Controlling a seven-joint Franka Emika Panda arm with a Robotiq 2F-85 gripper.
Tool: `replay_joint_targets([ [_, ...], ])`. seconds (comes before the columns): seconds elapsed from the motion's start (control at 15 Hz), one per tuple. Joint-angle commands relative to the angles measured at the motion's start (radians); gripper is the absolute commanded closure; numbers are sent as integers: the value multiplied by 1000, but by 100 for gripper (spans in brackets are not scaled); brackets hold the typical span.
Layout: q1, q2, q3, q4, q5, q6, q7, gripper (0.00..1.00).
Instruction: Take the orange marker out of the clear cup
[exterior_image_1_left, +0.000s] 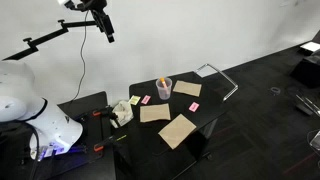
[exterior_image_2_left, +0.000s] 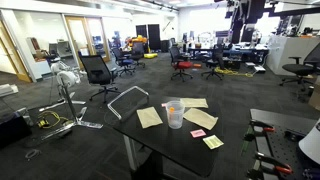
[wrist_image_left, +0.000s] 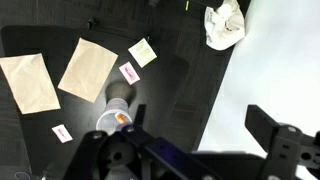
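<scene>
The gripper (exterior_image_1_left: 104, 26) is held high above the table (exterior_image_1_left: 210, 100), well apart from everything on it. In the wrist view its jaws are seen spread wide, and nothing is held between them. The marker (exterior_image_1_left: 162, 80) is stood inside the cup (exterior_image_1_left: 164, 91), with only its orange end shown above the rim, seemingly leaned to one side. The cup is set near the middle of the table, among brown sheets (exterior_image_1_left: 155, 112) and pink cards (exterior_image_1_left: 146, 100).

A long descent is needed, so a small sideways error at the top is likely to be carried down to the rim. The cup is judged to be light. If its rim is struck by a finger, it could be tipped or pushed across the table. Its clear wall is hard to make out from above, so the wall may be pinched together with the marker and the cup lifted too. Little of the marker is exposed, so a shallow grasp could be lost. If the marker is drawn out at a slant, it may be dragged against the wall and the cup toppled.
</scene>
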Motion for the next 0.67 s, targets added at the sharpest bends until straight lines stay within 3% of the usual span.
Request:
replay_joint_targets([
  [0.0,-17,1,13,3,8,-4,-8,0],
  [0.27,-19,7,13,3,0,3,-14,0],
  [0.6,-14,60,-24,2,-6,109,-129,0],
])
